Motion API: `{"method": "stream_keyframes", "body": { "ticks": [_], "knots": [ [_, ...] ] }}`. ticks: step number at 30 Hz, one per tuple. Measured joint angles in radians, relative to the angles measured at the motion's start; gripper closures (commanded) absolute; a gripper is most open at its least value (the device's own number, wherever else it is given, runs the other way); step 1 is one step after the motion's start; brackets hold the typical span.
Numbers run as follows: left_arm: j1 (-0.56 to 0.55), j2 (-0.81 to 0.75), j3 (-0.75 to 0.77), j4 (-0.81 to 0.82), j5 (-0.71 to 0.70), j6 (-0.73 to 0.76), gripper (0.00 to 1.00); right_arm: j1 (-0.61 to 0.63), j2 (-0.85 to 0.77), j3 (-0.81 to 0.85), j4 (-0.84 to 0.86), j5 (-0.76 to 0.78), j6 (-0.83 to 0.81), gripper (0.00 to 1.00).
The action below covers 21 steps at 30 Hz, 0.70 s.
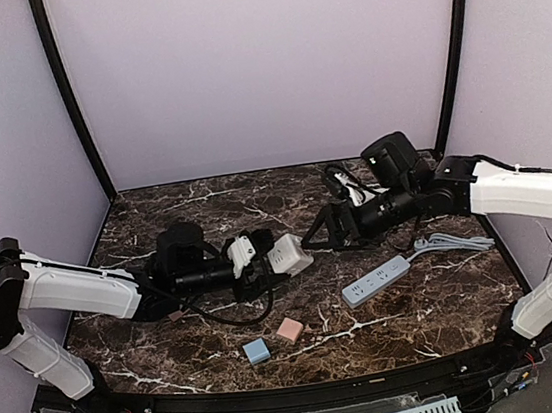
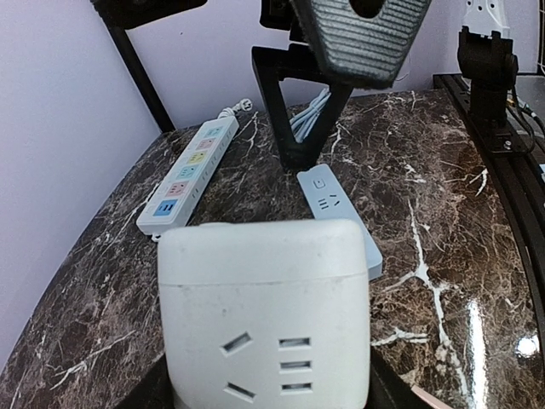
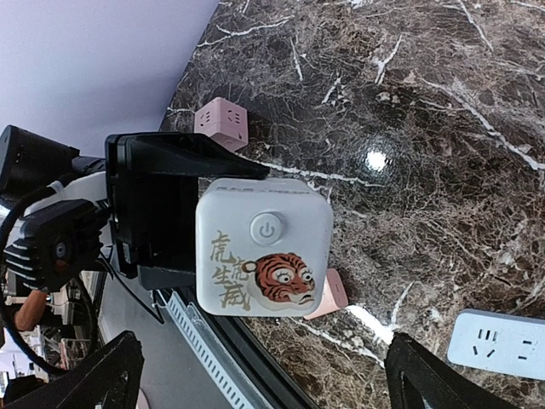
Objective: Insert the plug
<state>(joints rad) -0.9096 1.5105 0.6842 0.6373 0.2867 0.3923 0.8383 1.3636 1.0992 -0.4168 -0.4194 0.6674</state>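
Left jaws: clamped on a white cube adapter [image 1: 290, 254], held off the tabletop [image 1: 449, 306]. The socket face is turned toward the left wrist camera; the face with a power button and tiger picture is turned toward the right arm.
Right jaws: spread wide, gripping nothing, facing the adapter and just short of it.
White power strip [image 1: 376, 280]: flat on the tabletop, near and below the right jaws; grey cable [image 1: 452, 242] trails to the right.
Multi-coloured power strip [image 2: 187, 175]: flat, beside the wall.
Blue cube [image 1: 256, 350], pink cube [image 1: 290, 329]: close together near the front edge.
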Motion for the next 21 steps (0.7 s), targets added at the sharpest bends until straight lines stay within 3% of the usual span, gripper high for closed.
{"method": "stream_keyframes", "body": {
  "ticks": [21],
  "knots": [
    [-0.037, 0.025, 0.0, 0.001, -0.035, 0.02, 0.99, 0.046, 0.097, 0.0, 0.053, 0.031, 0.064, 0.01]
  ]
}}
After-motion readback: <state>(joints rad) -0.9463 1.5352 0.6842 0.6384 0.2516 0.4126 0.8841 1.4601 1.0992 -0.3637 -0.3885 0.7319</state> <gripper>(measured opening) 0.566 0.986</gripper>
